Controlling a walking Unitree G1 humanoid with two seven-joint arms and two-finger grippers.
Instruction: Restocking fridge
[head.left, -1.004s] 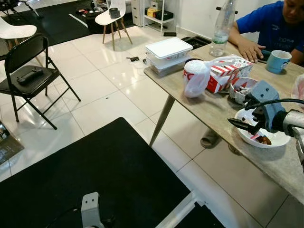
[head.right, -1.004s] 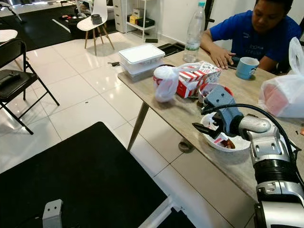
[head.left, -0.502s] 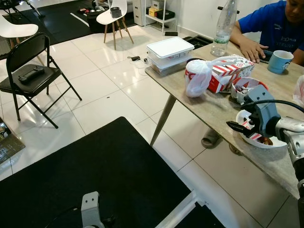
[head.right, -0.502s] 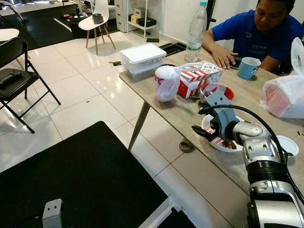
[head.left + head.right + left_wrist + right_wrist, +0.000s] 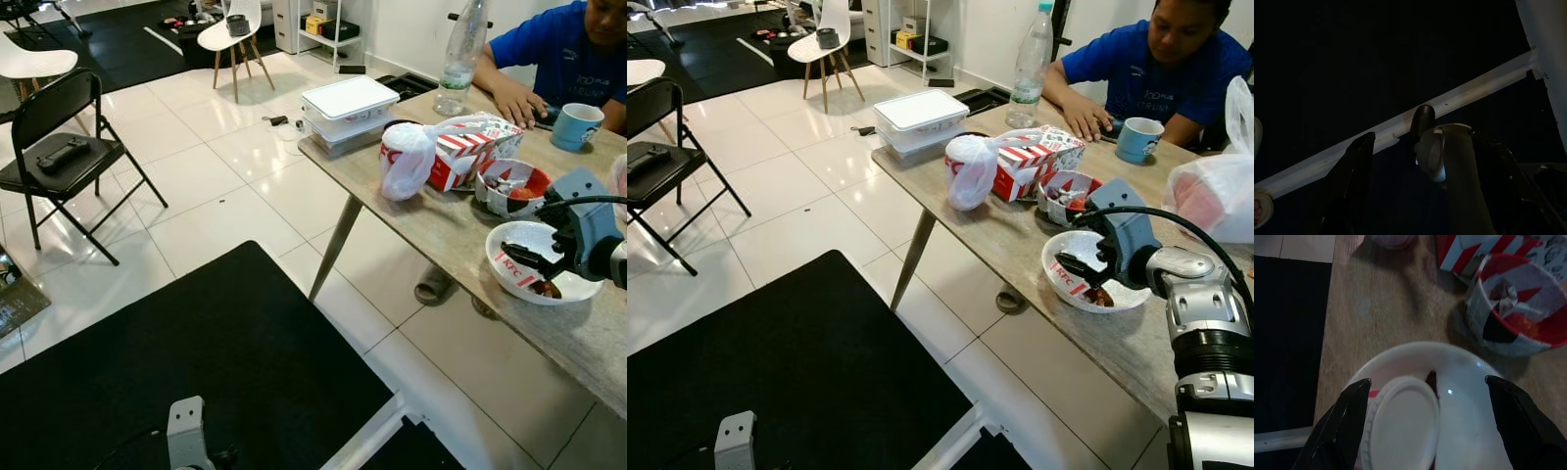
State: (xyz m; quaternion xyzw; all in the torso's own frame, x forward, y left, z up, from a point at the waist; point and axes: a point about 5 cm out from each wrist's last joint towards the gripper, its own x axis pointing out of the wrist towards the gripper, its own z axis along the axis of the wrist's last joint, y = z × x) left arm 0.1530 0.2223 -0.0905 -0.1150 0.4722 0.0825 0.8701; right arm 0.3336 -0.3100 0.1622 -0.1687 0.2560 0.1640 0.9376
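A white bowl [image 5: 1070, 284] stands near the wooden table's [image 5: 441, 230] front edge, with food scraps and a round white lid [image 5: 1400, 426] inside. My right gripper [image 5: 1079, 266] hovers open just above the bowl's near rim [image 5: 1415, 348], one finger to each side, holding nothing. Just beyond it are a red-and-white paper tub [image 5: 509, 184], a striped KFC box [image 5: 470, 147] and a knotted white bag [image 5: 404, 162]. My left gripper [image 5: 1425, 137] hangs low in the dark above the black mat, fingers apart.
A stack of white lidded containers [image 5: 348, 108] sits at the table's far left corner. A water bottle [image 5: 458, 54], a blue mug [image 5: 573, 125] and a seated person in a blue shirt [image 5: 1156, 69] are at the far side. A black folding chair [image 5: 59, 157] stands left.
My right gripper has drawn back to the right, from the bowl's left rim at the table edge to a spot over the bowl. The bowl and other items stayed put.
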